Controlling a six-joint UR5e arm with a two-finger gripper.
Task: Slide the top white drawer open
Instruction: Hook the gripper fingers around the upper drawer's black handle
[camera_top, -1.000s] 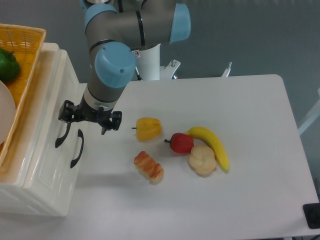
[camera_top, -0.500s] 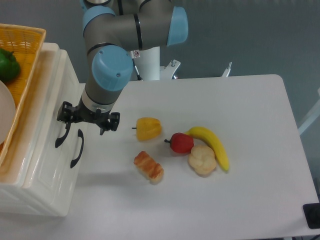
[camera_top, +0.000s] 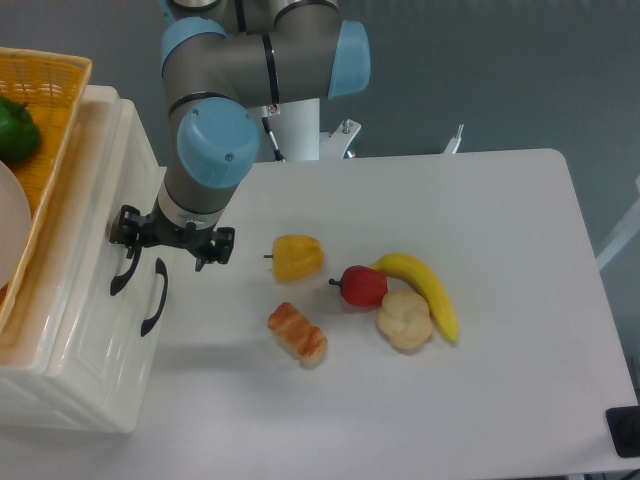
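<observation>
Reaching down from above, the arm hangs its claw (camera_top: 166, 247), fingers apart, at the top white drawer (camera_top: 100, 250) handle.

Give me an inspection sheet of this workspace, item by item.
Surface: white rectangular table, bare at the right.
Job's things: glossy cream-white top drawer, curved black handle; looks closed.
Clutter: yellow toy pepper, red toy apple, yellow banana, beige bun, brown croissant, all loose on the table.
Grippers: black two-finger gripper at the top handle; open.
Cables: a black one along the arm.
Surroundings: second black handle on the lower drawer; orange wicker basket on the cabinet holding a green item; grey wall.
</observation>
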